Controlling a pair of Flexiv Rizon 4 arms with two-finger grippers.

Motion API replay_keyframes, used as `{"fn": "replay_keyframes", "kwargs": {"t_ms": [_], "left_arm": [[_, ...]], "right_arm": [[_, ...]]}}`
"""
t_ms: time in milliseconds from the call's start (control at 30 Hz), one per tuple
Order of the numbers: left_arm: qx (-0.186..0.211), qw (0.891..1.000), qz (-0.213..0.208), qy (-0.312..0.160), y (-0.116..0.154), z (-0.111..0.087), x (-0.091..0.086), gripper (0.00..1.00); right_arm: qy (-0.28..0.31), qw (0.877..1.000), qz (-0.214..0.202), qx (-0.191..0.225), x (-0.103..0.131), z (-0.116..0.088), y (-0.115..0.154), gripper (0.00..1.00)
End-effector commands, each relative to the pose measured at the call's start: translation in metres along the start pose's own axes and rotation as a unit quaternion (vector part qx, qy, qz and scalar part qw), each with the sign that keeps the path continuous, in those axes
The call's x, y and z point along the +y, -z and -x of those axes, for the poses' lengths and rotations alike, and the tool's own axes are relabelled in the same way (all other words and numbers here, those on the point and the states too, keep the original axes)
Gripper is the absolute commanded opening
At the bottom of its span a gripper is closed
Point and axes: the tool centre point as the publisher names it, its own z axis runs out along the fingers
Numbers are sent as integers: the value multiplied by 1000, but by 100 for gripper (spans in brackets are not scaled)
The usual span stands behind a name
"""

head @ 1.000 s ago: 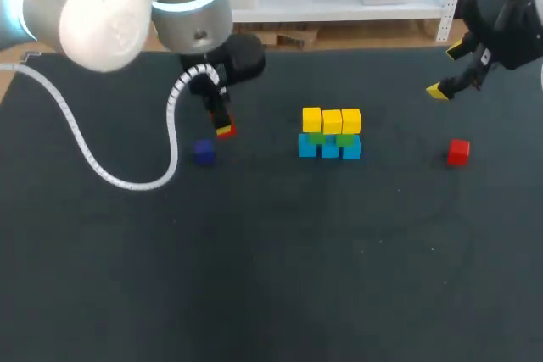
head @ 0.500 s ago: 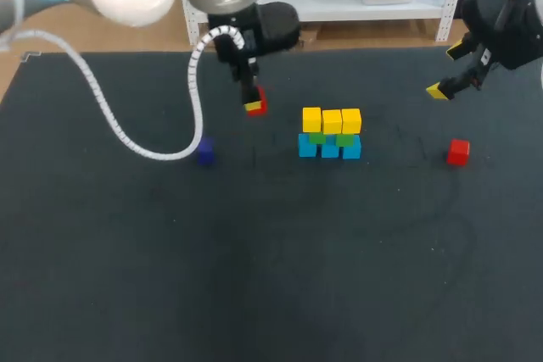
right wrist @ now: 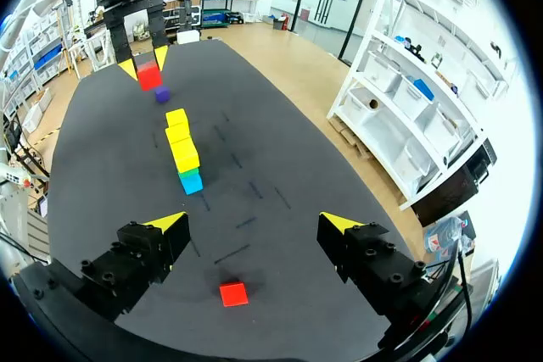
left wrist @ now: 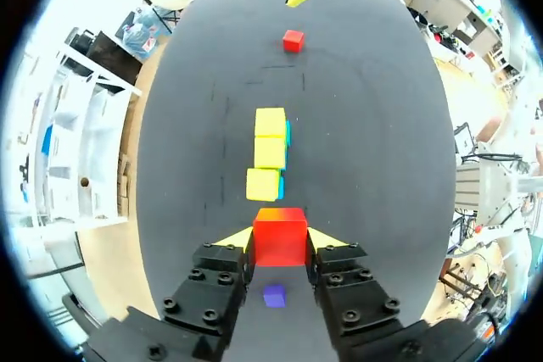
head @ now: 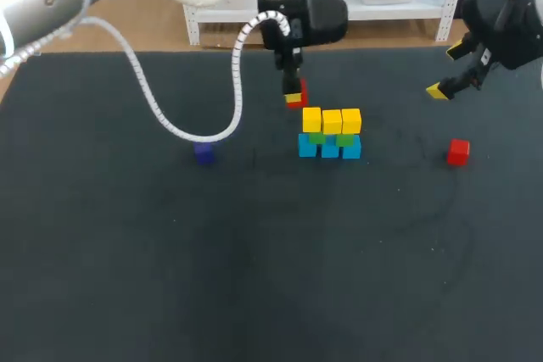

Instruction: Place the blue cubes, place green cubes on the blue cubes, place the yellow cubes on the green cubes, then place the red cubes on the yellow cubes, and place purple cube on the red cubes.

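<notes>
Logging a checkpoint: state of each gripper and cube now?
left gripper: shut on held red cube
held red cube: in the air by the stack, unplaced
right gripper: open, empty
blue cubes: row on the table, stack's base
green cubes: on the blue cubes
yellow cubes: three on top, bare
loose red cube: on the table, apart
purple cube: on the table, apart
</notes>
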Motion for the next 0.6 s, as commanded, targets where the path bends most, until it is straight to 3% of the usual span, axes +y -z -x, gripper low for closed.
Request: {"fn": "replay_keyframes", "kwargs": {"t_ms": [33, 600], "left_arm": [[36, 999, -14, -3, -4, 15, 9, 0], [51, 998, -9, -27, -28, 32, 0, 0]], "right_arm": [[0, 1000, 2, -2, -1, 0, 0, 100], [0, 1000, 2, -2, -1, 0, 0, 100]]}}
